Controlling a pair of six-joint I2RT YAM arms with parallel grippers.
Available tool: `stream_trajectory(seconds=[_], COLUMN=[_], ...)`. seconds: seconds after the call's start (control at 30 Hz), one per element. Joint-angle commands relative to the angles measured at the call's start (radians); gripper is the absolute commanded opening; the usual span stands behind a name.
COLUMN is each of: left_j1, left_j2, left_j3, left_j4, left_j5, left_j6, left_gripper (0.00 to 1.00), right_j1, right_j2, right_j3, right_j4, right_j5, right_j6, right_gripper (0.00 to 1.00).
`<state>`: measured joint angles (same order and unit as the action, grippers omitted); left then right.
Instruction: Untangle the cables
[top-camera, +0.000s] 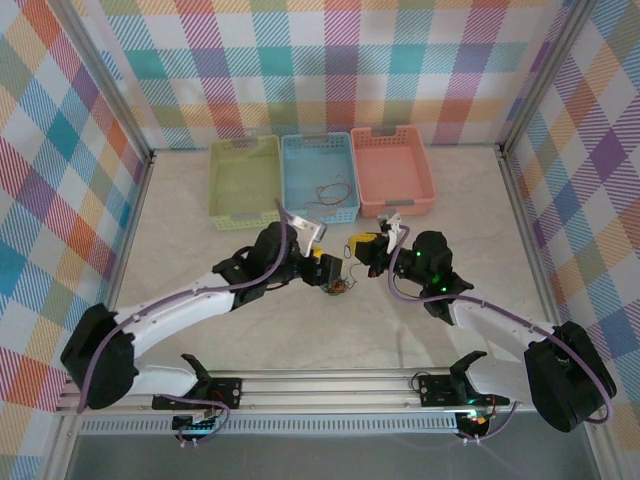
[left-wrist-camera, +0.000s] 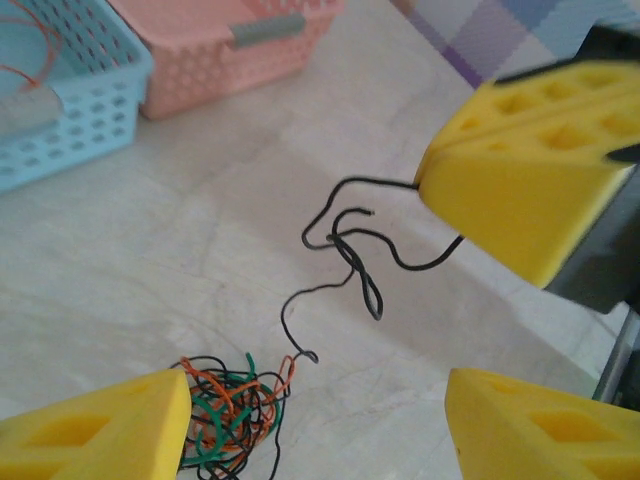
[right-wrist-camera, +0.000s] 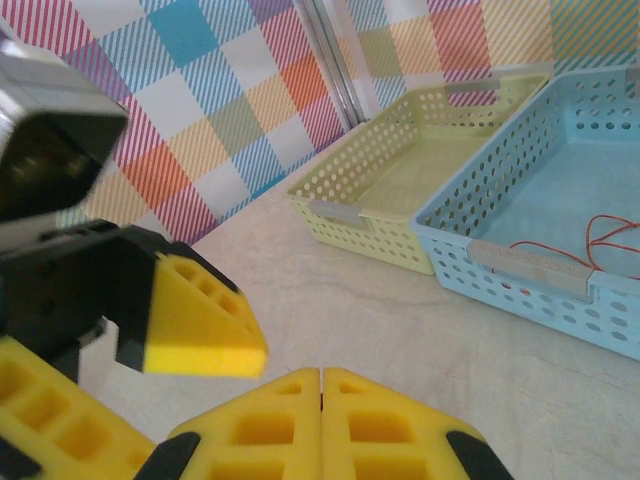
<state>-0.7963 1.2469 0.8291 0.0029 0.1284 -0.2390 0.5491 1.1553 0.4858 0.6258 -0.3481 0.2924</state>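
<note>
Trailing from the still mostly knotted clump of cables (left-wrist-camera: 232, 410) on the table (left-wrist-camera: 150, 250), one black strand (left-wrist-camera: 345, 255) is pinched in the right gripper (left-wrist-camera: 440, 160), the left gripper (left-wrist-camera: 315, 425) spread wide beside the clump, and one orange wire (right-wrist-camera: 548, 247) already lies in the blue basket (right-wrist-camera: 480, 215), so most of the separating looks left.

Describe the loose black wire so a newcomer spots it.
In front of the blue basket, a multicoloured clump lies on the table. The black wire is the lone strand running from beside it, loosely knotted, into the shut right gripper.
</note>
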Motion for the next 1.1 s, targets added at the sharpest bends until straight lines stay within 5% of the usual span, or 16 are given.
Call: stream_trajectory(seconds=[0.0, 0.33, 0.77, 1.07], left_j1=[-0.013, -0.014, -0.014, -0.014], left_j2=[-0.017, 0.152, 0.192, 0.219], left_j3=[-0.012, 0.063, 0.050, 0.076], left_j4=[0.020, 0.080, 0.192, 0.130], left_j5=[-0.027, 0.149, 0.116, 0.080], left_j6=[0.000, -0.057, -0.148, -0.127], left_gripper=[0.68, 0.60, 0.55, 0.19], right_j1=[-0.003, -0.003, -0.003, -0.003], right_j2=[-0.012, -0.003, 0.008, -0.013], right_j3=[-0.010, -0.004, -0.004, -0.012], right_j4=[0.014, 0.017, 0.017, 0.013], right_j5=[-0.001, -0.026, -0.034, -0.017], right_j6=[0.010, 0.012, 0.002, -0.001], right_gripper=[0.00, 0.00, 0.00, 0.00])
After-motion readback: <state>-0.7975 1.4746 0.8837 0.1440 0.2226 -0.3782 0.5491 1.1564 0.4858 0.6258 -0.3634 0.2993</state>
